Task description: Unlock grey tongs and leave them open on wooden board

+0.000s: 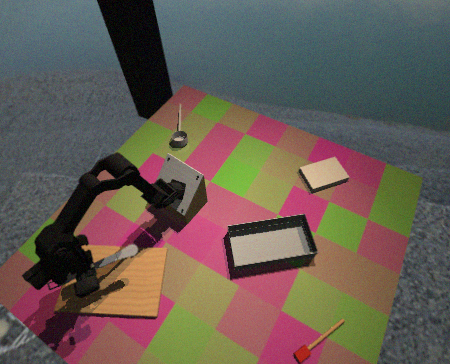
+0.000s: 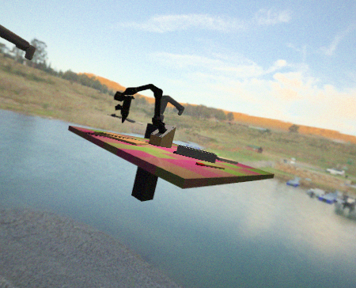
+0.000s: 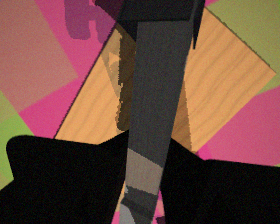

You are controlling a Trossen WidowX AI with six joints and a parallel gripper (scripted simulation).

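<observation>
The grey tongs (image 1: 114, 257) (image 2: 136, 121) (image 3: 159, 90) are held in the air above the wooden board (image 1: 145, 295) (image 3: 234, 70). My gripper (image 1: 86, 281) (image 2: 125, 115) (image 3: 146, 134) is shut on them, with a dark finger on each side in the wrist view. In the exterior view the tongs lie close to level, their pale end slightly lower and towards the arm's base. The dark block at the other end shows at the top of the wrist view. Whether the tongs' arms are together or spread cannot be told. The roasting tin (image 1: 273, 263) (image 2: 196, 153) stands to the right without the tongs.
The arm stands on a wedge-shaped base (image 1: 195, 202) (image 2: 162, 140) behind the board. A small grey pan (image 1: 179, 140) is at the back. A beige block (image 1: 324, 174) lies at the back right, and a red-headed brush (image 1: 302, 354) lies near the front edge.
</observation>
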